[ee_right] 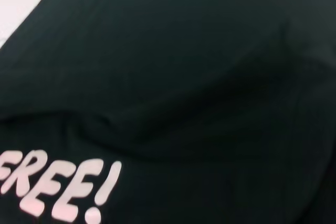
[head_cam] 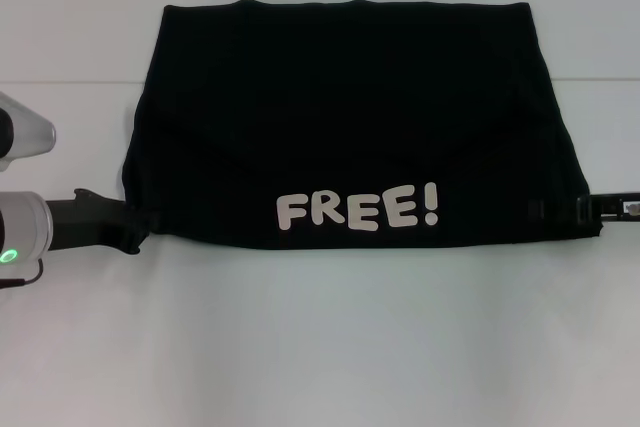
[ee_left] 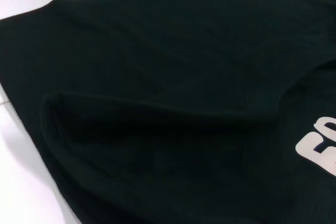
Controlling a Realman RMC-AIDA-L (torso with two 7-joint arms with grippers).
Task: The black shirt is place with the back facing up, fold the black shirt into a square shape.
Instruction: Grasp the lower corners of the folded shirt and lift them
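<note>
The black shirt (head_cam: 345,117) lies folded across the white table (head_cam: 320,347), far wider than my grippers. A flap with a white "FREE!" print (head_cam: 357,210) faces up along its near edge. My left gripper (head_cam: 138,229) is at the near left corner of that flap and my right gripper (head_cam: 583,211) is at the near right corner. The left one holds its corner, and the right one is still closing on its own. Black cloth fills the left wrist view, with a raised fold (ee_left: 52,103). The right wrist view shows the shirt (ee_right: 199,77) and the print (ee_right: 58,187) close up.
Bare white table surrounds the shirt in front and to both sides. A thin seam line (head_cam: 60,81) crosses the table behind the grippers. The grey left forearm with a green light (head_cam: 12,255) reaches in from the left edge.
</note>
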